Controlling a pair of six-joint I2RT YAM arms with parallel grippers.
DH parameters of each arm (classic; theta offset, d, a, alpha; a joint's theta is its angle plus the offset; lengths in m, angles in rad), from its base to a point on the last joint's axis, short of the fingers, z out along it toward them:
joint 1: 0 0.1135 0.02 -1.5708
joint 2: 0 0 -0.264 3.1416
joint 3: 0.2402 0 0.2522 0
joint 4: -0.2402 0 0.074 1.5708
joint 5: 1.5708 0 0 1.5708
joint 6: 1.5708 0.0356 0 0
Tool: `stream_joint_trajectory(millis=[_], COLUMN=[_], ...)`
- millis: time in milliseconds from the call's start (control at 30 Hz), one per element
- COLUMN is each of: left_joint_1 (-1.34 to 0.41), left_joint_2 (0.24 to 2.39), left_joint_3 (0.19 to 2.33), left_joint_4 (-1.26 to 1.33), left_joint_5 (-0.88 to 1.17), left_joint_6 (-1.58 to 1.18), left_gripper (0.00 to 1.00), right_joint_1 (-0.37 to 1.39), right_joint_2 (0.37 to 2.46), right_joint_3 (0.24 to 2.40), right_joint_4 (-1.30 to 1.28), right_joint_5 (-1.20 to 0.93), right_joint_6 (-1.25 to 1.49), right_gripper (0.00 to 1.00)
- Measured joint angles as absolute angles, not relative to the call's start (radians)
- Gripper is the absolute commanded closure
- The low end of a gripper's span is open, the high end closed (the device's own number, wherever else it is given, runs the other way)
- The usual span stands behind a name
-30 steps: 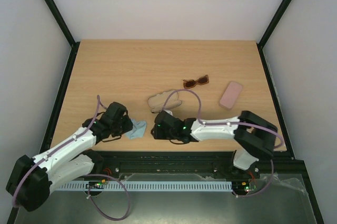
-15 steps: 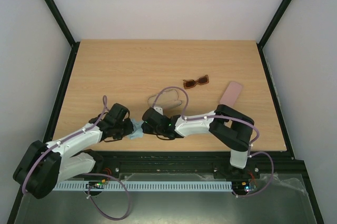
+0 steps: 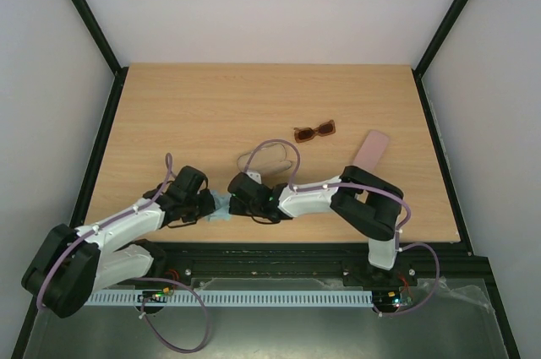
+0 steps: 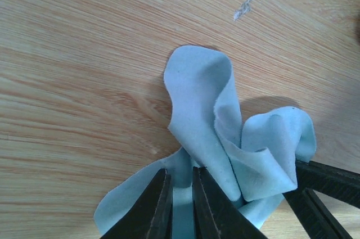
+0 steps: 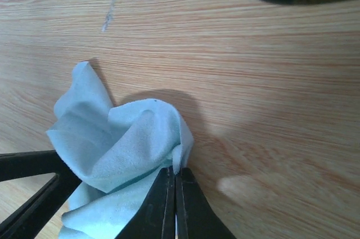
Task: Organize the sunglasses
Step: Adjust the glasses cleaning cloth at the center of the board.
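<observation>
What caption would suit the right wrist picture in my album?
Close-up: the right pincer, beside the left pincer, pinches a crumpled blue cloth on the wooden table.

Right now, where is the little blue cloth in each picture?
Top external: the blue cloth is near the table's front edge, left of centre.
Left wrist: the cloth is crumpled in the lower middle.
Right wrist: the cloth is at the lower left.
Shared landmark: the wooden table lies under it in every view.

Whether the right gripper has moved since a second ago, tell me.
Yes. The right gripper went left, away from the pink case, to the blue cloth near the left gripper.
</observation>
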State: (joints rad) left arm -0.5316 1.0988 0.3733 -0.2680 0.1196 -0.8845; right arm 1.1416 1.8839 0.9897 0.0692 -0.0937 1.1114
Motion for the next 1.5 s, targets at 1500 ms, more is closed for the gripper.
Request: stream_joint_trajectory(millis=[1500], left_joint_1=[-0.57], left_joint_2=[1.222], left_joint_3=[0.441], left_joint_4=[-0.13], left_joint_5=[0.355], left_joint_6=[-0.897], left_gripper=[0.74], right_joint_1=[1.132], right_joint_2=[1.676], right_joint_3=[0.914], right_joint_4=[-0.15], right_joint_5=[0.036], right_joint_6=[0.87], right_gripper=[0.81])
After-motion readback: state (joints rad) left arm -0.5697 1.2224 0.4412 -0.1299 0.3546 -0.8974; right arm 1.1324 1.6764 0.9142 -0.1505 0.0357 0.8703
